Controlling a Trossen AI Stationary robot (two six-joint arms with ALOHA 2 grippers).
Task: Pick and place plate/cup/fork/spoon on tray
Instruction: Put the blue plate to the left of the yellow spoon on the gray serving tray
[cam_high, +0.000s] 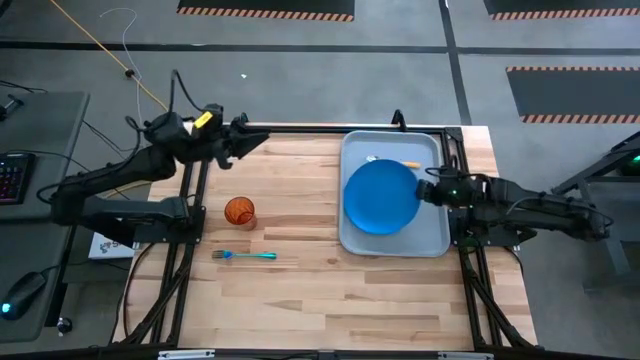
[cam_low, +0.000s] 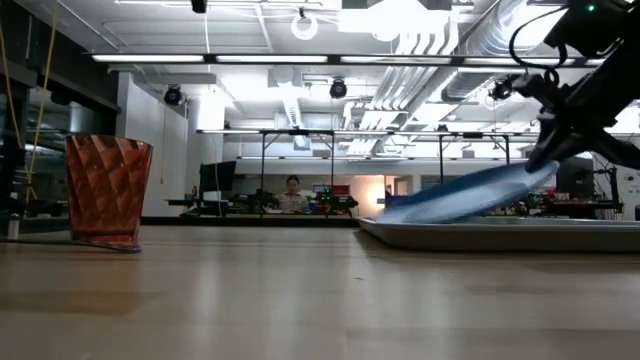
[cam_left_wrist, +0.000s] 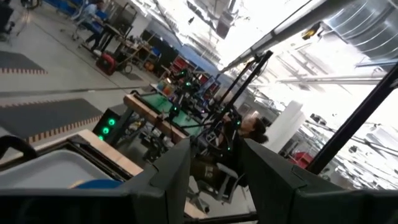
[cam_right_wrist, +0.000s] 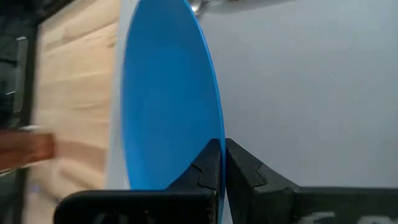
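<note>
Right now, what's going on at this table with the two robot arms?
The right gripper is shut on the rim of the plate, holding it tilted over the tray, where the spoon already lies. The cup and the fork sit on the table. The left gripper waits, empty, at the table's far edge.

Overhead lighting falls evenly on the desk (cam_high: 330, 270) in the high view, with only soft, short shadows beside the cup (cam_high: 239, 211). The low view is backlit: bright ceiling strips and white ducts glare above, the near desk surface is dim and blurred, and the cup (cam_low: 107, 190) glows translucent. The left wrist view is tilted, smeared, and blown out to white at one side. In the right wrist view the plate (cam_right_wrist: 165, 99) is evenly lit, and the wood beyond it is soft.
</note>
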